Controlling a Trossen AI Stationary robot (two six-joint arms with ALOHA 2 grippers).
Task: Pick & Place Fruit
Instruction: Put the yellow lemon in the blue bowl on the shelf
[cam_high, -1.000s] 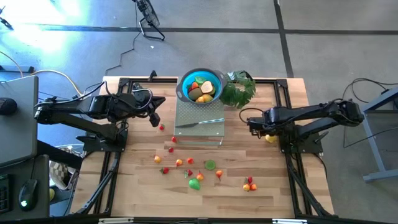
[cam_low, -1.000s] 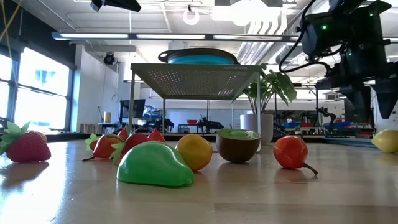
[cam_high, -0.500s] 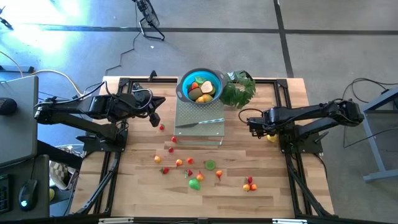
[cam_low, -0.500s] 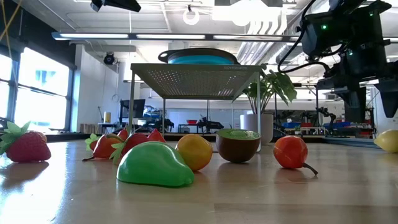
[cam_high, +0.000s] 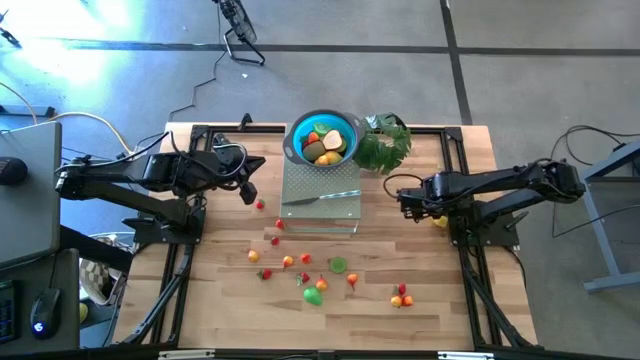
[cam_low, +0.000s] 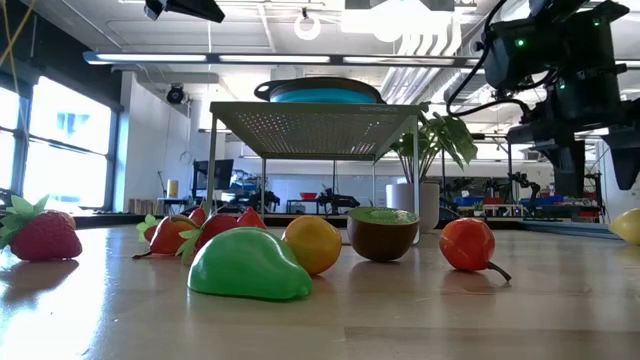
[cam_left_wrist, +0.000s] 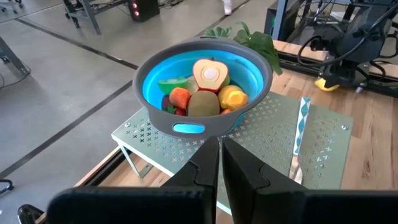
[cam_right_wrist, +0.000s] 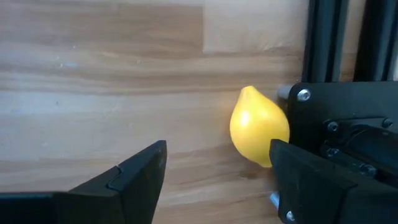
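A yellow lemon (cam_right_wrist: 258, 132) lies on the wooden table close to the right arm's base (cam_high: 437, 222). My right gripper (cam_right_wrist: 217, 149) points down over it, open. The lemon sits off-centre, against one finger. My left gripper (cam_left_wrist: 219, 151) is shut and empty. It hangs above the table's left side (cam_high: 248, 186) and faces the blue bowl (cam_left_wrist: 205, 93). The bowl holds several toy fruits and stands on a perforated rack (cam_high: 320, 208). More small fruits (cam_high: 313, 295) lie scattered on the near middle of the table. My right gripper comes from above, pointing down. One finger (cam_right_wrist: 311, 177) overlaps the lemon's side (cam_right_wrist: 268, 146), and I cannot tell whether it touches it. The other finger (cam_right_wrist: 134, 177) stands well clear. The lemon rests on the table.
A slim knife (cam_high: 322, 197) lies on the rack in front of the bowl. A leafy green plant (cam_high: 385, 146) stands to the bowl's right. Black frame rails (cam_high: 470, 250) run along both sides of the table. In the low view a green fruit (cam_low: 248, 265) lies closest.
My right gripper has opened wider over the lemon without shifting. The lemon stays on the table.
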